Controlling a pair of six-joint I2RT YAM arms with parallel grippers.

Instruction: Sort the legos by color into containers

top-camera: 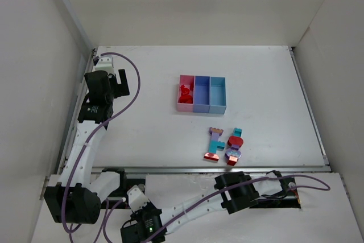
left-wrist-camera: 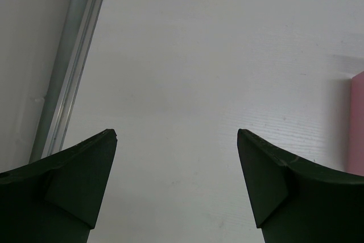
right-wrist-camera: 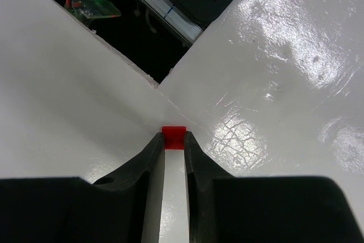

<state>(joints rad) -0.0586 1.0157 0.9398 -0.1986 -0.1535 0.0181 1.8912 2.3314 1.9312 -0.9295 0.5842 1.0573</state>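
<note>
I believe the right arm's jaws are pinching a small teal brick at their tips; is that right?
Not quite: the brick pinched at the tips of the right arm's jaws is red, not teal, as the right wrist view shows.

place: robotics lab test cell | counter: plain white, boxed in by white panel walls | aluminium rail along its edge | left arm and right arm bolted side by side, trailing purple cables | bare circuit board below the edge | work pieces: legos, containers
</note>
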